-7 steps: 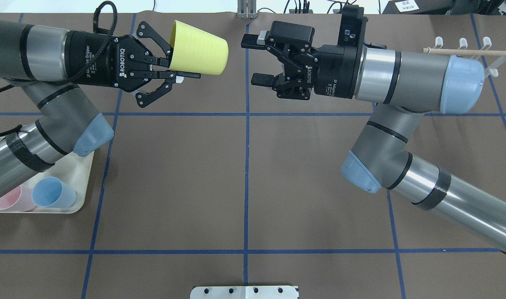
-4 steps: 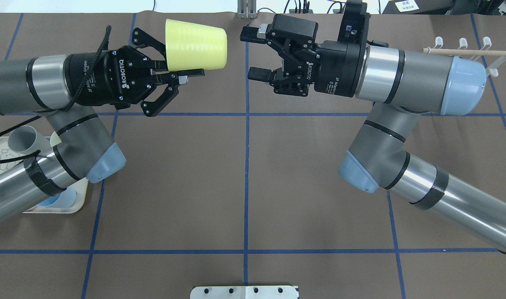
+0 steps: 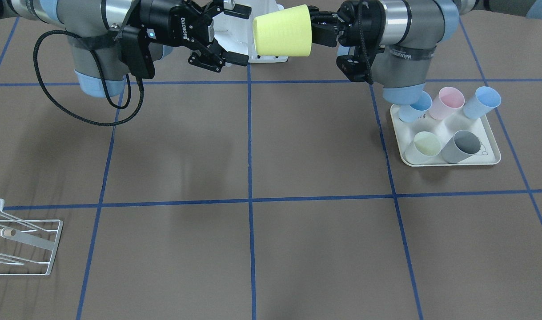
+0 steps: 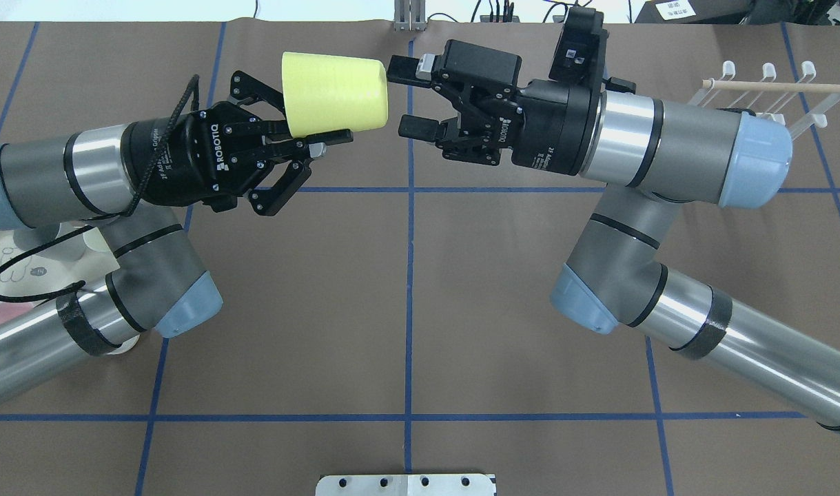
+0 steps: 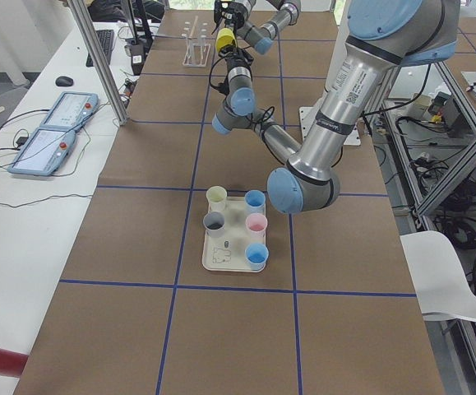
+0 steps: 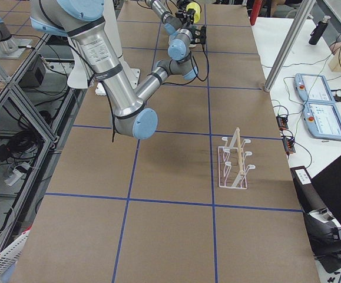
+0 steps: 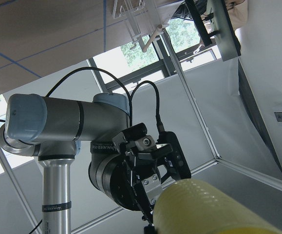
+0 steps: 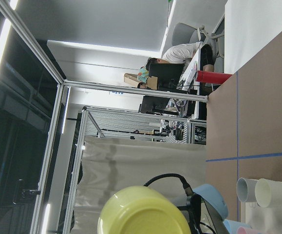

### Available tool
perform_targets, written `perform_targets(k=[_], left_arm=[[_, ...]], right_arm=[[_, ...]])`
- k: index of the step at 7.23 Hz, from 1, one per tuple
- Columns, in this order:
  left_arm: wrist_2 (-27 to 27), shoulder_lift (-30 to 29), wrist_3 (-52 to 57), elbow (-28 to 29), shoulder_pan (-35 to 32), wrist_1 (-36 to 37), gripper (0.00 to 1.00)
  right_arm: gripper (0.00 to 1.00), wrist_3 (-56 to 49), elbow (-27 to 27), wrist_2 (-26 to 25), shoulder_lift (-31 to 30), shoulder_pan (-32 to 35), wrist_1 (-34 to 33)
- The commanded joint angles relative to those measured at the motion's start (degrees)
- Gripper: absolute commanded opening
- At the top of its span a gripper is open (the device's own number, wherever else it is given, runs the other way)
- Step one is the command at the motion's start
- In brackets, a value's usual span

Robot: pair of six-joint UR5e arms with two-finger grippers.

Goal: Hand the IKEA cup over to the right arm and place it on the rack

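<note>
A yellow cup (image 4: 335, 94) lies on its side in the air above the table's far middle, with its base toward my right arm (image 4: 668, 145). My left gripper (image 4: 321, 140) is shut on the wall at the cup's rim. My right gripper (image 4: 408, 98) is open, its fingertips just off the cup's base, one on each side. In the front view the cup (image 3: 282, 36) sits between the left gripper (image 3: 316, 33) and the open right gripper (image 3: 240, 34). The right wrist view shows the cup's base (image 8: 143, 214) close up. The white wire rack (image 4: 771, 88) stands far right.
A cream tray (image 3: 448, 161) with several pastel cups sits under my left arm, also in the left side view (image 5: 225, 262). The rack shows near the front left corner in the front view (image 3: 24, 244). Blue tape lines cross the brown table.
My left arm has carried the yellow cup to the right, toward the right gripper. The right gripper has shifted left, and the gap to the cup's base has nearly closed.
</note>
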Motion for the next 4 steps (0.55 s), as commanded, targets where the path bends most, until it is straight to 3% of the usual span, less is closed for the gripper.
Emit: perform_targets(k=[1,4], left_arm=[[0.1,0.0,-0.7,0.5,0.4,0.0,0.0],[0.1,-0.1,-0.4,0.3,2.7,0.0,0.0]], right_arm=[[0.99,-3.1,0.0,0.2,-0.1,-0.6,0.1],[0.99,-4.4,0.0,0.3,0.1,-1.6,0.1]])
